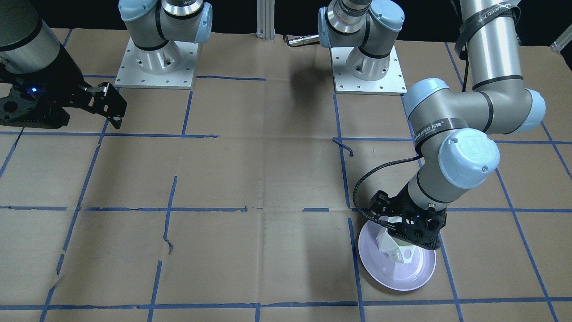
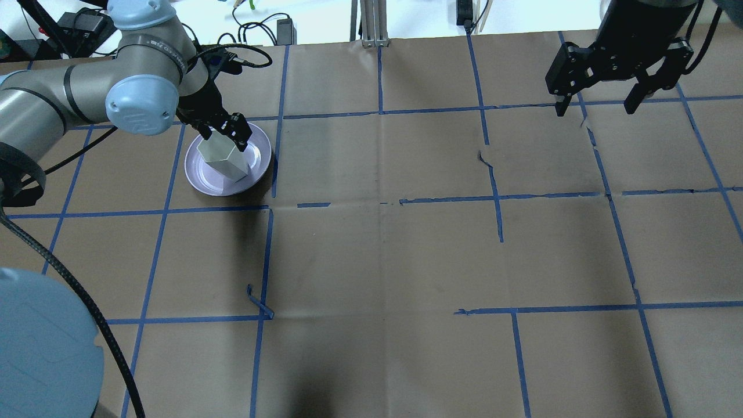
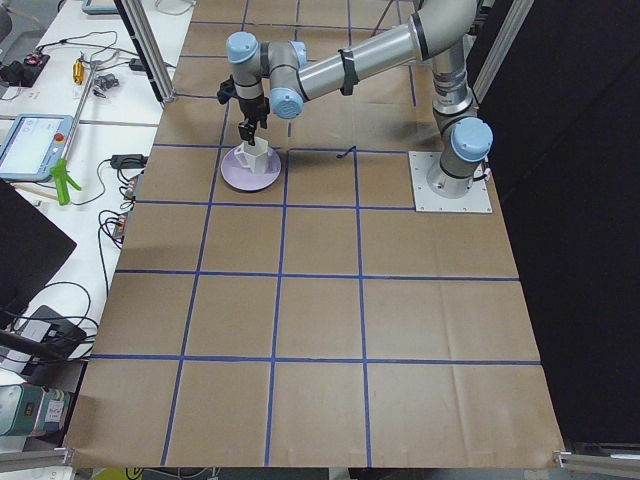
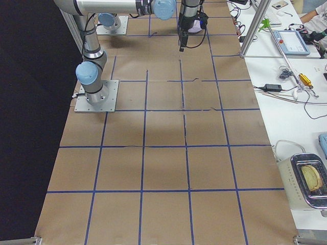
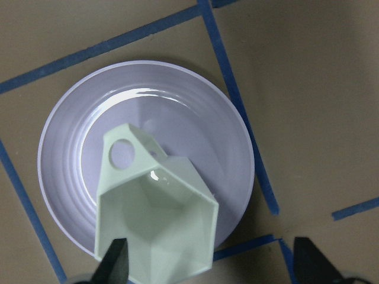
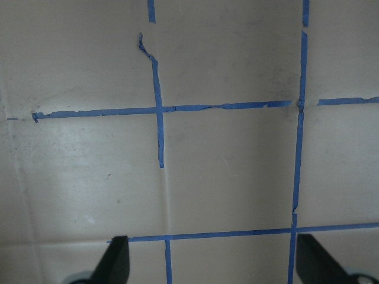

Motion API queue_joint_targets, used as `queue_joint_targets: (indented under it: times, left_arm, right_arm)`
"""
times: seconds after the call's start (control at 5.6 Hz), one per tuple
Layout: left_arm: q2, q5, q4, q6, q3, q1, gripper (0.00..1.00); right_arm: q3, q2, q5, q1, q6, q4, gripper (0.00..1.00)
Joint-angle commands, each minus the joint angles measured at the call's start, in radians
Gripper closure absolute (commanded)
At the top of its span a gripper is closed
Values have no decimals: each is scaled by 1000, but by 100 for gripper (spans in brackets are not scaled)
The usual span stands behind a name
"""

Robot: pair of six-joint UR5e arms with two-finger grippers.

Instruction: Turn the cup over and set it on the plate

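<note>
The white faceted cup (image 2: 223, 157) stands on the lavender plate (image 2: 203, 174) with its hexagonal opening up. In the left wrist view the cup (image 5: 160, 236) shows its hollow inside, its handle pointing to the plate's (image 5: 177, 94) middle. My left gripper (image 2: 223, 132) is open just above the cup's far side. One finger (image 5: 115, 263) is at the cup's rim and the other (image 5: 308, 260) is well clear of it. In the front view the gripper (image 1: 406, 232) covers part of the cup (image 1: 389, 245). My right gripper (image 2: 597, 107) is open and empty, high above the far right of the table.
The table is brown paper with a grid of blue tape (image 2: 380, 203). Both arm bases (image 1: 154, 62) stand at the robot's edge. The plate (image 1: 402, 277) sits near the table's far left edge. Loose tape ends curl up (image 2: 258, 302).
</note>
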Motion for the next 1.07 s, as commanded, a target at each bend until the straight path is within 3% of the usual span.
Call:
queue_joint_targets:
  times: [0.0,0.36,0.89]
  left_arm:
    - [68,3,-182,-210,95,-67,1]
    - [184,-5,-435,-301,214,-98,1]
    - [281,4,-456,-301,158,-99,1]
  right_arm:
    - [0,0,0,0,0,0,0]
    - [0,0,0,0,0,0,0]
    - [0,0,0,0,0,0,0]
